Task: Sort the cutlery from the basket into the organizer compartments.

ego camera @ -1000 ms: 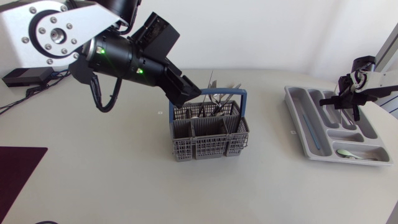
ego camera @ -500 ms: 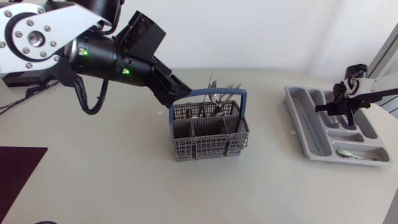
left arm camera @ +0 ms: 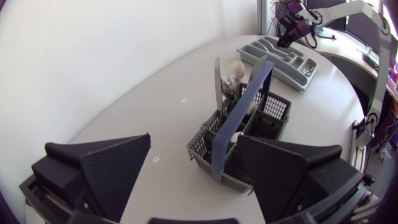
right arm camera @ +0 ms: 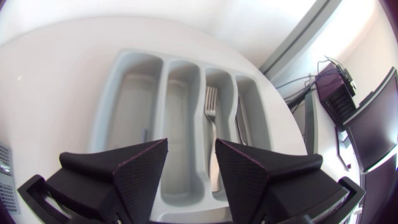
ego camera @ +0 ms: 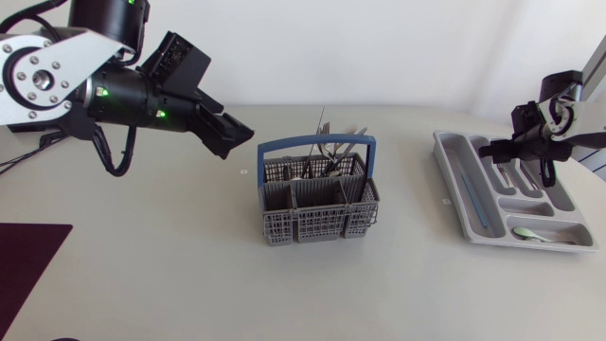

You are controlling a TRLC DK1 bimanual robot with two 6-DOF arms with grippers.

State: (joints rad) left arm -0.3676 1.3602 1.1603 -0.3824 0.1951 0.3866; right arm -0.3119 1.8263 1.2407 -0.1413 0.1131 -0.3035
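Basket (ego camera: 318,224), organizer (ego camera: 451,169), on pale table (ego camera: 170,275)

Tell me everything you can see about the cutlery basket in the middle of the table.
The basket is grey plastic lattice, boxy, split into compartments, with a blue arched handle across its top. It stands upright on the table, near the middle. The front compartments look empty; cutlery stands in the back ones, fork tines and a spoon bowl poking above the rim. Nothing grips it: the left hand hangs open off to one side, apart from it.
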